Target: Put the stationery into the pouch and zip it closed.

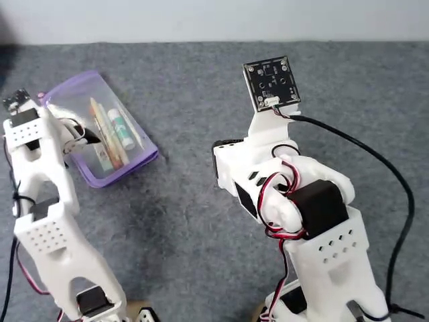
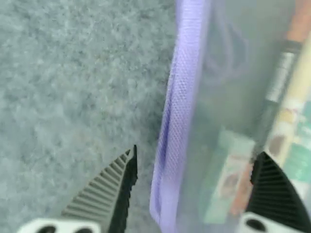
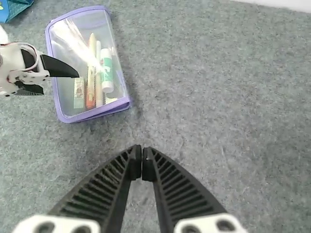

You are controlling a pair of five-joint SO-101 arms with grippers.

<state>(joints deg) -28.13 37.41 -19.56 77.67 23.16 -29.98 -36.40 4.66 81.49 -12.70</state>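
Note:
A clear pouch (image 1: 100,131) with purple edging lies flat on the grey carpet at the far left. Inside it are pencils (image 3: 91,68), a green-and-white glue stick (image 3: 107,70) and a small flat item (image 3: 78,92). My left gripper (image 2: 194,179) is open and straddles the pouch's purple side edge (image 2: 175,121), one finger (image 2: 116,189) over the carpet and the other over the pouch. In the right wrist view the left gripper (image 3: 51,80) sits at the pouch's long side. My right gripper (image 3: 141,162) is shut on nothing, above bare carpet well away from the pouch (image 3: 87,63).
The right arm (image 1: 288,194) stands in the middle of the table with its camera board (image 1: 271,82) raised. A black cable (image 1: 395,194) runs along the right. A teal object (image 3: 12,7) lies beyond the pouch's far corner. Carpet (image 1: 201,201) stretches between the arms.

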